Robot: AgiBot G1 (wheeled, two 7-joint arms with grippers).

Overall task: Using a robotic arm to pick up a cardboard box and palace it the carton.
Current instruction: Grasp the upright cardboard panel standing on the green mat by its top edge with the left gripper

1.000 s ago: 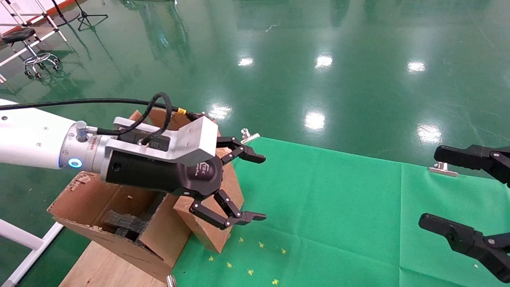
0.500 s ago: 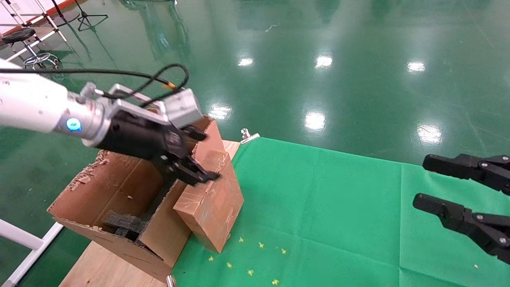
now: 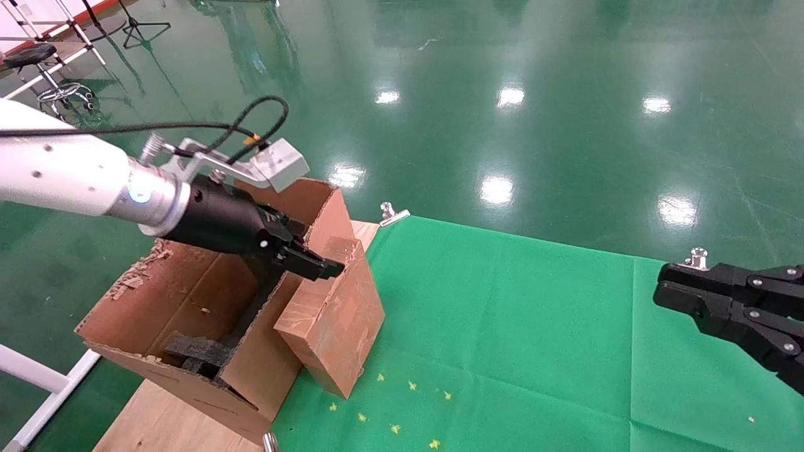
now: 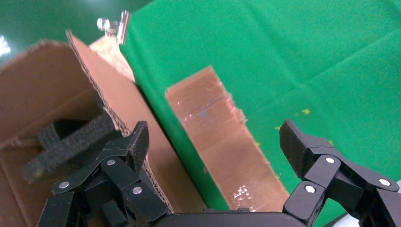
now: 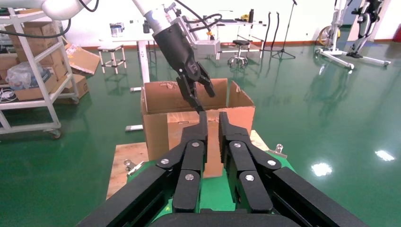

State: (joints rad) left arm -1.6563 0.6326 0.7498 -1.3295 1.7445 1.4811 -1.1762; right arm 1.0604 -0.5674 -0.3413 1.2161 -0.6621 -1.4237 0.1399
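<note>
The bench (image 3: pixel 534 326) is covered with a green cloth, its bare wooden edge showing at the robot's left. On that left side stands the carton (image 3: pixel 188 314), long and brown, its tall flaps ragged and torn, with black foam pieces (image 3: pixel 191 351) lying inside. Leaning against the carton's right wall is the cardboard box (image 3: pixel 336 326), small, closed and tilted, its lower corner on the green cloth and its taped glossy top face turned up; it is outside the carton. In the left wrist view the cardboard box (image 4: pixel 227 146) lies just beside the carton's corrugated wall (image 4: pixel 137 142). The robotic arm (image 3: pixel 69 172), white with a blue light ring, reaches in from the left over the carton. Its left gripper (image 3: pixel 317 267) hangs above the box's upper end; the jaws stand wide apart and hold nothing, one finger over the carton wall, the other over the cloth. The right gripper (image 3: pixel 675 295) hovers at the far right over the cloth, its jaws drawn nearly together, empty
</note>
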